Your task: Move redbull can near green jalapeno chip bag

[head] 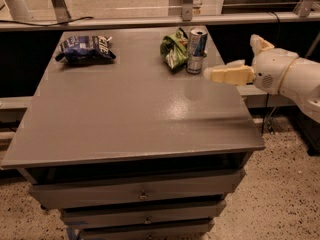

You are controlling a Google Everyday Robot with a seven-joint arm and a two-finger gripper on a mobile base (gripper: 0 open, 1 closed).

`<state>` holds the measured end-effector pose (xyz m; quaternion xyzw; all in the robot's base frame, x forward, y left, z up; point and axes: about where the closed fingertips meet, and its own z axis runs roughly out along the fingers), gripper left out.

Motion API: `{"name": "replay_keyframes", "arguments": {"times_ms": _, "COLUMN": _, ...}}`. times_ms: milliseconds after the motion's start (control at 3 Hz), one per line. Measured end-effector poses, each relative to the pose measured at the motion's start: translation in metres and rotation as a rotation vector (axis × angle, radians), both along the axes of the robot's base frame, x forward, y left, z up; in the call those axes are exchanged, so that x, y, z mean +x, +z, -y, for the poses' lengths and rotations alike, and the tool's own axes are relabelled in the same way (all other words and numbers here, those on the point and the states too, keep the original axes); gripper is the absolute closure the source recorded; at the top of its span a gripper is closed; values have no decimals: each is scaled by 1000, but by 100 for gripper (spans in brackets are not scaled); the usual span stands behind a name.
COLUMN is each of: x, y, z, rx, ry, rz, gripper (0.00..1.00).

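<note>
The redbull can (196, 50) stands upright on the grey table (135, 114) at the far right, touching or nearly touching the green jalapeno chip bag (173, 49), which lies just to its left. My gripper (211, 75) is at the table's right edge, a little to the right of and in front of the can. It is apart from the can, open and holding nothing. The white arm (290, 76) reaches in from the right.
A dark blue chip bag (85, 49) lies at the table's far left. A rail with metal posts (187, 4) runs behind the table. Drawers (142, 194) sit under the tabletop. Speckled floor shows to the right.
</note>
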<state>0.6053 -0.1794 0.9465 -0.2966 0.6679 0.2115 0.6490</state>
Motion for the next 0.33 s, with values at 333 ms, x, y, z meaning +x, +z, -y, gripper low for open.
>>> {"name": "replay_keyframes", "arguments": {"times_ms": 333, "x": -6, "y": 1, "z": 16, "rx": 0, "ry": -23, "rz": 1, "gripper": 0}}
